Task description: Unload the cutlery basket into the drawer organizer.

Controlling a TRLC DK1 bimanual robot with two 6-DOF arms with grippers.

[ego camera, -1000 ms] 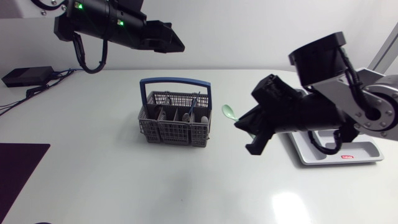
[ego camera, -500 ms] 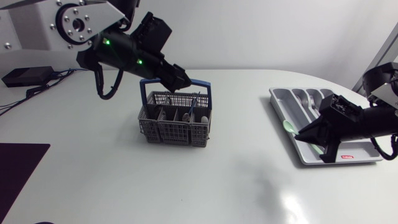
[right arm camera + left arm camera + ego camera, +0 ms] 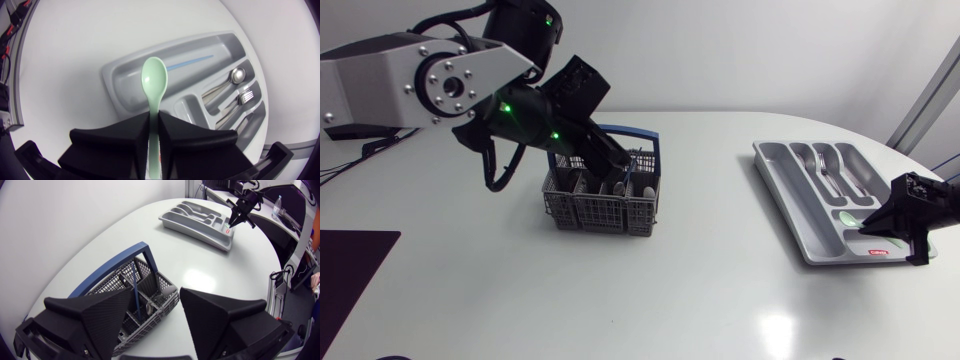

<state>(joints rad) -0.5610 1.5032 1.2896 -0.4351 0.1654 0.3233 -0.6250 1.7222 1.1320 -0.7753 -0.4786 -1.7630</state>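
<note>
The grey cutlery basket (image 3: 603,200) with a blue handle (image 3: 630,131) stands mid-table and holds several metal pieces. My left gripper (image 3: 617,165) hangs just above it, open; in the left wrist view the basket (image 3: 142,292) lies under and between the wide-apart fingers (image 3: 95,320). The grey drawer organizer (image 3: 790,200) lies at the right with a metal spoon (image 3: 237,75) and a fork (image 3: 245,97) in its slots. My right gripper (image 3: 895,222) is shut on a pale green spoon (image 3: 153,80), whose bowl (image 3: 845,215) hovers over the organizer's front end.
A thin blue piece (image 3: 190,63) lies in the organizer's long compartment. A dark mat (image 3: 350,265) covers the table's front left corner. Cables (image 3: 340,160) trail at the far left edge.
My left arm has swung down from above the table to the basket. My right arm has carried the green spoon from beside the basket over to the organizer's front end.
</note>
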